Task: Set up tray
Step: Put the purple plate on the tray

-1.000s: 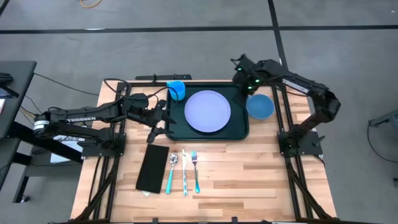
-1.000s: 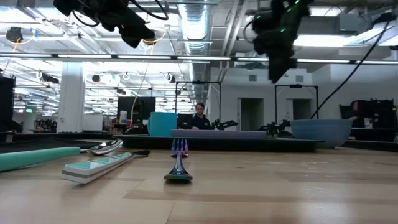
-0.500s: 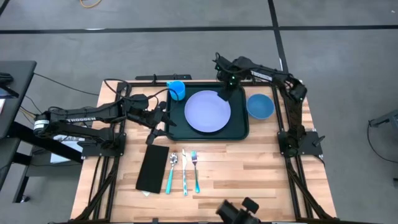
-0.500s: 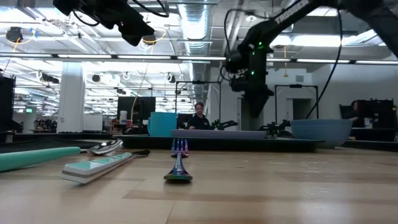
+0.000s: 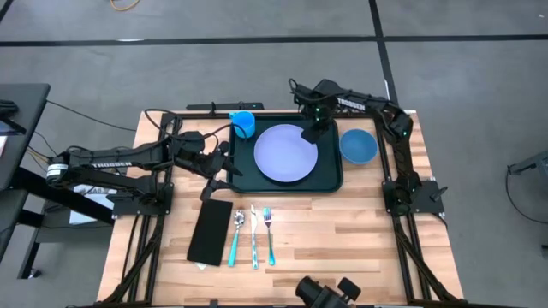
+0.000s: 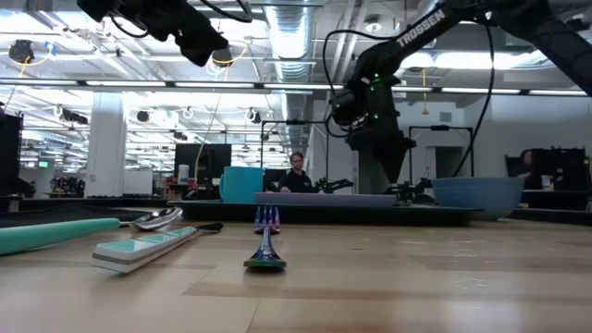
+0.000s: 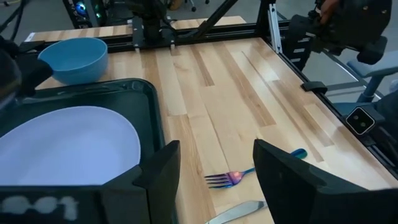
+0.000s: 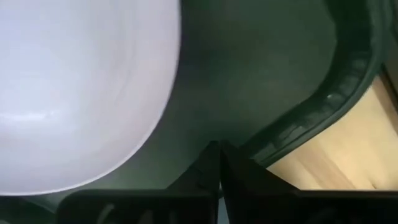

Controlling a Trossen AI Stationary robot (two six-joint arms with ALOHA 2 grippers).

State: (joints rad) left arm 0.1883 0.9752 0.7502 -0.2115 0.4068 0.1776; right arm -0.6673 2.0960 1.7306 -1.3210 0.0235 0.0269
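Tray (image 5: 329, 178) sits at table's far centre, long axis left-right, lavender plate (image 5: 286, 154) on it, blue cup (image 5: 244, 124) at its far left corner. My right gripper (image 5: 313, 131) hangs over tray's far right corner, directly above bare floor beside plate; fingers (image 8: 214, 163) pressed together, holding nothing. Blue bowl (image 5: 358, 145) just outside tray's right rim. My left gripper (image 5: 214, 175) waits at tray's left edge, fingers (image 7: 283, 174) spread apart, empty. Judgement: right arm nearer bowl.

arms: dark, white TROSSEN lettering | black cables | green lights
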